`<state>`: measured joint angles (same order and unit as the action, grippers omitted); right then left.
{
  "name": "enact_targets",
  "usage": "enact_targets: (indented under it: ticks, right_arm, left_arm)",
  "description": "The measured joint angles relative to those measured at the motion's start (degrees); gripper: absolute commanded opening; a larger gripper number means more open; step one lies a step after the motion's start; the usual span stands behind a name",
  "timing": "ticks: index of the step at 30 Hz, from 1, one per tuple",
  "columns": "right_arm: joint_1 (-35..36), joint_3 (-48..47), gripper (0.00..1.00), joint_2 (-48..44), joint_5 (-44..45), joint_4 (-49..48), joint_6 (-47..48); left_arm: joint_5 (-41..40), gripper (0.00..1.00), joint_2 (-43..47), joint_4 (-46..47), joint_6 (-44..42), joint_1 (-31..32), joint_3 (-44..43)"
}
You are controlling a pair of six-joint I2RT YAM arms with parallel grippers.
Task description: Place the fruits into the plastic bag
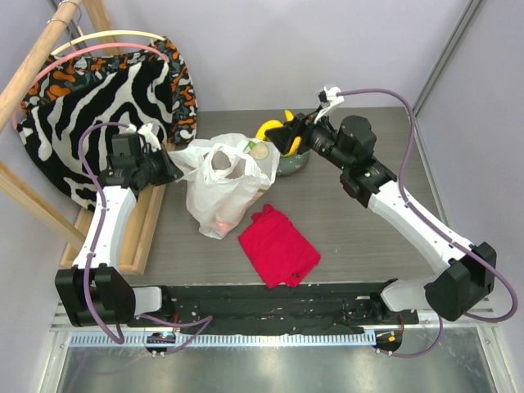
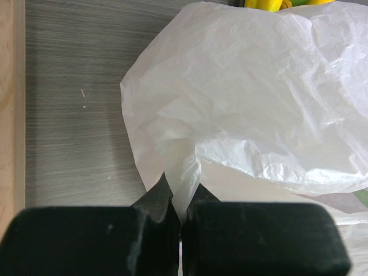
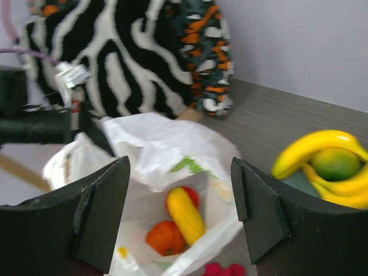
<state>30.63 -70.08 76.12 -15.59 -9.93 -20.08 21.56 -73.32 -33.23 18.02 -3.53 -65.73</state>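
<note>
White plastic bag (image 2: 259, 103) edge pinched in left hand (image 2: 181, 198); right hand (image 3: 180, 190) spread above mouth (fruits (image 3: 184, 214) inside).

White arm shells (image 1: 108, 223), black joints (image 1: 460, 285), matte-black right gripper (image 3: 180, 192) — purple cables (image 1: 385, 92).

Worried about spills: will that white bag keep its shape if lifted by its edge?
Probably not: the plastic bag looks thin and crinkled, so it should sag. The fruits inside would likely roll downward. The left gripper pinches just a thin fold, which might slip.
</note>
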Motion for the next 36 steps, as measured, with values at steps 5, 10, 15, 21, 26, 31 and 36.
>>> enact_targets:
  ticks: [5, 10, 15, 21, 26, 31, 36]
  right_arm:
    - [-0.46, -9.51, 0.79, 6.78, 14.91, 10.34, 4.94]
    - [-3.08, -14.88, 0.77, 16.83, 23.23, 17.53, 5.49]
    - [-7.02, -22.84, 0.75, 28.85, 27.50, 24.46, 3.98]
    - [-10.47, -30.91, 0.72, 39.65, 28.59, 28.11, 1.88]
    - [-12.28, -36.13, 0.72, 45.83, 26.58, 28.81, 0.09]
    - [-12.37, -38.49, 0.74, 48.92, 24.15, 28.59, -1.22]
    - [-12.31, -39.10, 0.73, 50.66, 22.43, 28.02, -1.92]
  left_arm:
    - [-0.39, 0.00, 0.00, -0.02, -0.11, 0.00, 0.00]
    - [-0.55, 0.00, 0.02, 0.76, -0.35, 0.00, 0.44]
    - [-0.26, 0.00, 0.11, 2.21, -0.37, 0.00, 1.81]
    - [-0.63, 0.00, 0.11, 3.23, -0.42, 0.00, 1.92]
    - [-1.79, 0.00, 0.79, 3.45, -0.46, 0.00, 2.54]
    - [-3.65, 0.00, 2.12, 3.45, -1.22, 0.00, 4.22]
    - [-4.66, 0.00, 2.14, 3.34, -2.08, 0.00, 5.46]
